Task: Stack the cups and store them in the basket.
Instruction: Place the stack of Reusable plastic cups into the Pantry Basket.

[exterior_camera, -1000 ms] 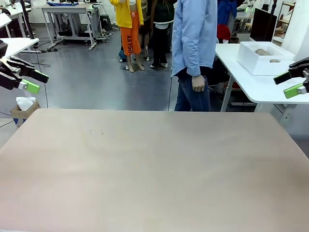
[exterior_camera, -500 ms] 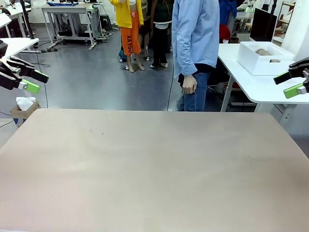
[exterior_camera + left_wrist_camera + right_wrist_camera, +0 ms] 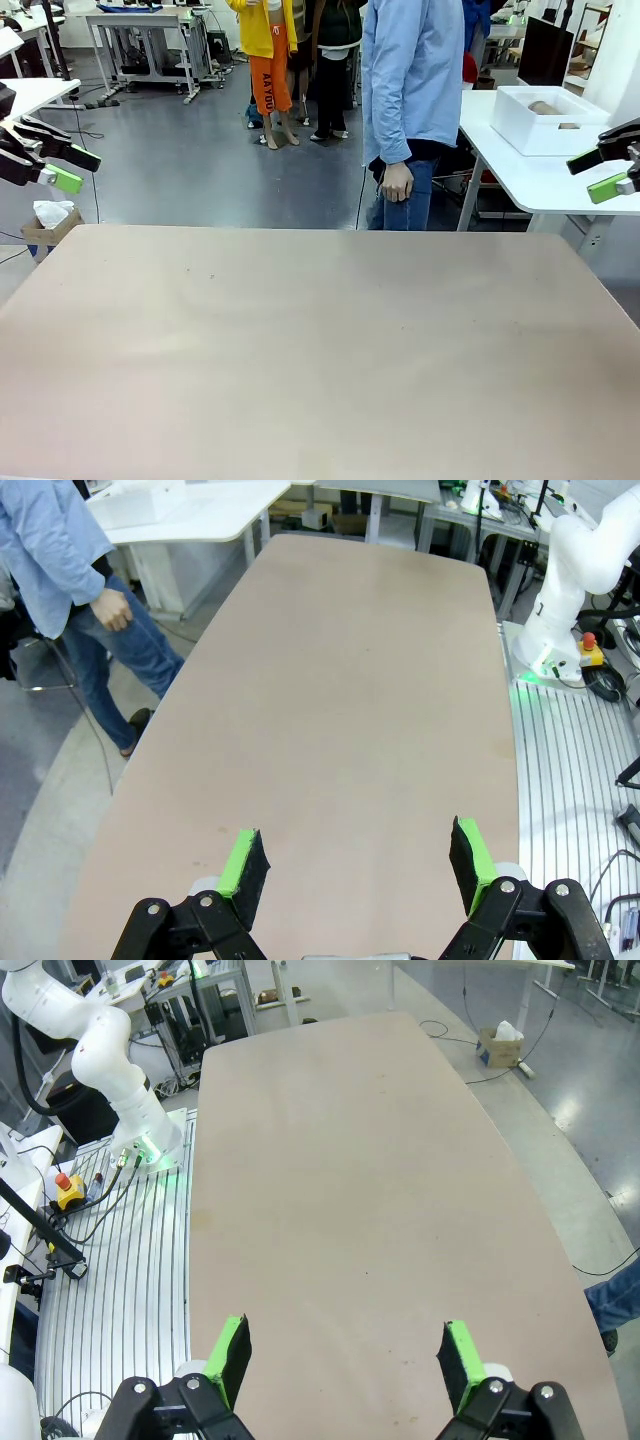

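Observation:
The basket [image 3: 545, 122] is a white bin on a white side table beyond the far right corner of my table. Tan shapes that look like cups [image 3: 546, 107] show just over its rim. My left gripper [image 3: 76, 168] hangs open off the table's left side, well above the tabletop. My right gripper [image 3: 593, 175] hangs open at the right edge, in front of the side table. In the wrist views the left gripper [image 3: 355, 865] and the right gripper [image 3: 345, 1352] each have their green pads wide apart with nothing between them, over the bare beige table [image 3: 320, 340].
A person in a light blue shirt stands at the far side, one hand [image 3: 398, 182] hanging by the hip. The white side table [image 3: 530, 175] stands to the person's right. A small cardboard box [image 3: 45, 225] sits on the floor at far left.
The person has shifted slightly to the right along the far edge. Neither arm nor gripper has moved.

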`<state>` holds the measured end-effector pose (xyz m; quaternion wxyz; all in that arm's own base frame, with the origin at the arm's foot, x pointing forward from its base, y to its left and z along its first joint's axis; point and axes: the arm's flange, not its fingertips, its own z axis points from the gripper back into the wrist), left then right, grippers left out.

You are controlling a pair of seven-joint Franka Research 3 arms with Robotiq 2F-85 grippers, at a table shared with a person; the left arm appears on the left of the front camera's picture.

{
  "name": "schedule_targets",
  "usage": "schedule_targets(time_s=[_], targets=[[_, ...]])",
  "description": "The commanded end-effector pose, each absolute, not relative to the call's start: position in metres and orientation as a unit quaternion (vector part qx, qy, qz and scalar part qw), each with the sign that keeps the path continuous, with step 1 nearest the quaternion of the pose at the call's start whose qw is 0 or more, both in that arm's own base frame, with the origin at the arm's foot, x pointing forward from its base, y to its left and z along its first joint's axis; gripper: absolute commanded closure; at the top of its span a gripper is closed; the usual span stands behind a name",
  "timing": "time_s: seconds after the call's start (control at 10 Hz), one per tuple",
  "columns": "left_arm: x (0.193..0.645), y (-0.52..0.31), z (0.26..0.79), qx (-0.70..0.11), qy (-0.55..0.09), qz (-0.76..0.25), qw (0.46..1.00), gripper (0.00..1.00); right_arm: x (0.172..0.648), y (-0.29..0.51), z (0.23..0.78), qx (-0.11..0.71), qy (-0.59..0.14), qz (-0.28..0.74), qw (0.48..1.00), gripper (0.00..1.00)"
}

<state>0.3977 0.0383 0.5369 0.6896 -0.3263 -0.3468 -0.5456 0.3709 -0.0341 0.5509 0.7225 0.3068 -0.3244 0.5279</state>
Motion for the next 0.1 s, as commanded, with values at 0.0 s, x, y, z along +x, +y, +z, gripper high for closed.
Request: schedule_targets(time_s=[0.0], targets=[[0.3977, 0.0374, 0.5379, -0.329, -0.345, -0.544, 0.690, 0.04, 0.3722, -0.0346, 0.5530, 0.309, -0.326, 0.529, 0.720, 0.00]])
